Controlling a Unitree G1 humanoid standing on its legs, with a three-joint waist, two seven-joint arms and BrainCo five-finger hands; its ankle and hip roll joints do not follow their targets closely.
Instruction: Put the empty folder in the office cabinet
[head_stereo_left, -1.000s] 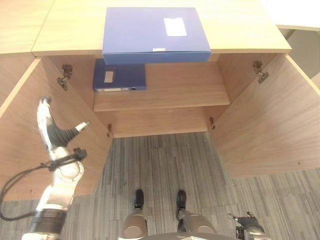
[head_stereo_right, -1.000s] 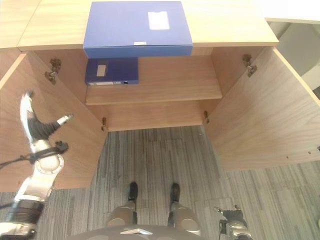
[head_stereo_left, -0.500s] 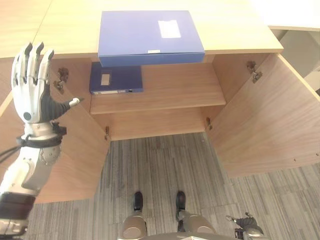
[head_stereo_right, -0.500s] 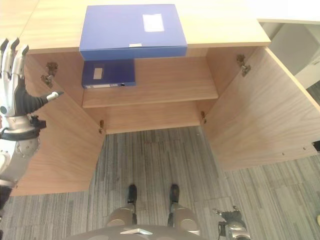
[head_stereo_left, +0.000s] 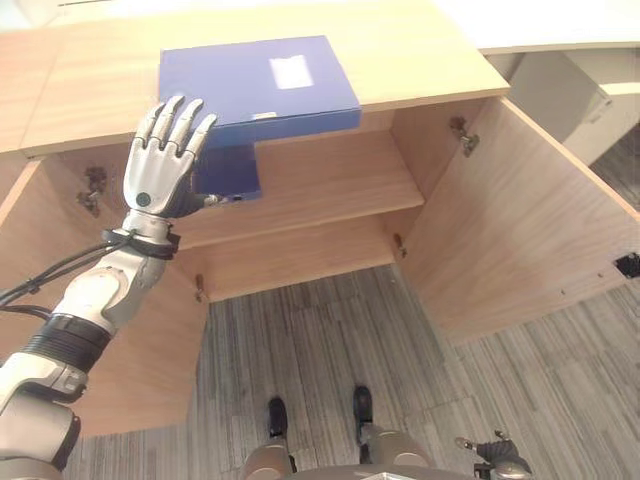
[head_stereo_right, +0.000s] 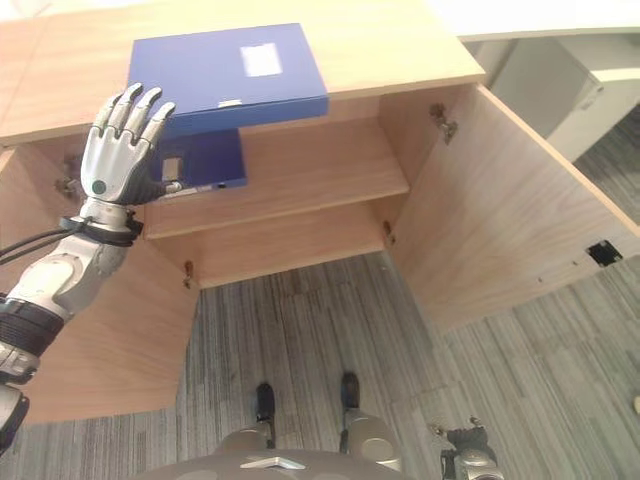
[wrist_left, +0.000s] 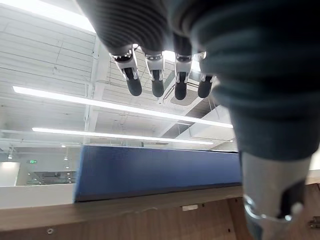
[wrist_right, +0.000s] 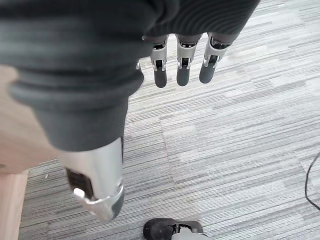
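Left eye view: the blue folder (head_stereo_left: 255, 85) lies on top of the cabinet (head_stereo_left: 420, 60), at 12 o'clock. The left robot hand (head_stereo_left: 165, 160) is spread, empty, just below its edge. A bad grab could knock the folder off.

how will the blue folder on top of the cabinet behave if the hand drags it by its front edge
The folder looks boxy and stiff, so it should slide flat without bending. It already overhangs the cabinet top, so it may tip forward once pulled further. The left hand is open beside its corner; one hand alone might let it pivot.
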